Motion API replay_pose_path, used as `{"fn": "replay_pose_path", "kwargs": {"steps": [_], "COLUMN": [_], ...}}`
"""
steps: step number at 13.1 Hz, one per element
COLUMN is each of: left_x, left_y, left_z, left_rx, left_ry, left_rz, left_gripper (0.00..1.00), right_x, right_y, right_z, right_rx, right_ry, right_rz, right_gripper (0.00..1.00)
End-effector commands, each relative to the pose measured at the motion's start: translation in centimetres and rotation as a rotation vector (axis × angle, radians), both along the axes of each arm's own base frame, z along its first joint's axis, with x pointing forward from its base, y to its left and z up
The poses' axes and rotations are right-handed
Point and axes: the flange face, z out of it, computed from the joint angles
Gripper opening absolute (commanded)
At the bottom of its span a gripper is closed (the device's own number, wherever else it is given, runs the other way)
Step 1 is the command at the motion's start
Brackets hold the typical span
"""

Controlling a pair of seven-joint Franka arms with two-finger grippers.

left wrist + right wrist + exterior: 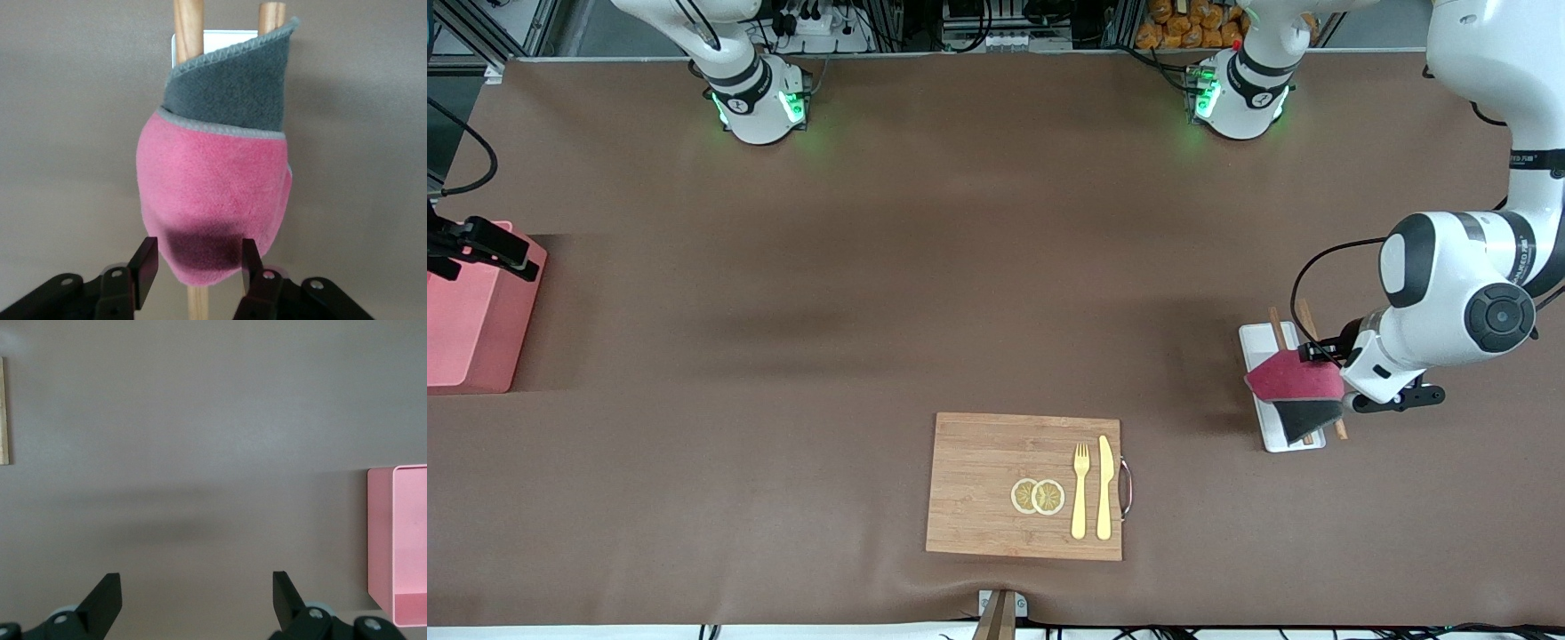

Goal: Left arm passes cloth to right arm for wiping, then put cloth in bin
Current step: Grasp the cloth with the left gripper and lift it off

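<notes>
The cloth (pixel 1294 378) lies folded on two wooden chopsticks (pixel 1278 327) on a white tray (pixel 1258 342) at the left arm's end of the table, pink side up with a dark grey flap (pixel 233 90) showing. My left gripper (pixel 1319 354) is low at the cloth and open, a finger (pixel 145 261) on each side of the cloth's pink end (pixel 213 200) without gripping it. My right gripper (pixel 480 244) is open and empty (pixel 197 593), up over the edge of the salmon-pink bin (pixel 467 329), which also shows in the right wrist view (pixel 400 540).
A wooden cutting board (pixel 978 484) lies near the table's front edge with two lemon slices (pixel 1038 496), a yellow fork (pixel 1080 489) and a yellow knife (pixel 1105 484) on it. Brown table cover (pixel 871 293) lies between the bin and the tray.
</notes>
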Motion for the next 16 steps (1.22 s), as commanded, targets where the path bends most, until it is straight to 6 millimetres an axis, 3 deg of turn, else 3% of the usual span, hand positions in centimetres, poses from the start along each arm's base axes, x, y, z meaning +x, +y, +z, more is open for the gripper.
{"fn": "replay_pose_path", "kwargs": {"steps": [1,3,6,8,11,13,16], "left_x": [0.1,0.1,0.2,0.3,0.2,-0.3,-2.2], "left_y": [0.0,-0.2,-0.4,-0.5,-1.2,-3.7,-9.5], "left_z": [-0.1,-0.3,0.1,0.6,3.9,6.7,10.8], "left_rx": [-0.009,-0.009,-0.003,-0.002,-0.003,-0.024,-0.037], "left_ry": [-0.010,-0.007,-0.014,-0.022,-0.064,-0.093,-0.107], "left_rz": [-0.007,-0.011,-0.020,-0.024,-0.025,-0.044,-0.037], "left_gripper": [0.37,0.26,0.00,0.00,0.00,0.00,0.00], "right_x": [-0.1,-0.1,0.0,-0.1,-0.1,-0.1,0.0], "right_y": [-0.2,-0.4,-0.3,-0.4,-0.5,-0.5,-0.3], "right_z": [-0.3,-0.1,-0.1,-0.1,0.1,0.6,0.1], "right_rx": [-0.010,-0.008,-0.006,-0.006,-0.010,-0.011,-0.001], "right_ry": [0.013,0.006,0.008,0.008,0.003,-0.007,0.004], "right_rz": [-0.003,-0.001,-0.004,-0.003,0.002,0.003,-0.015], "right_gripper": [1.00,1.00,1.00,1.00,1.00,1.00,1.00]}}
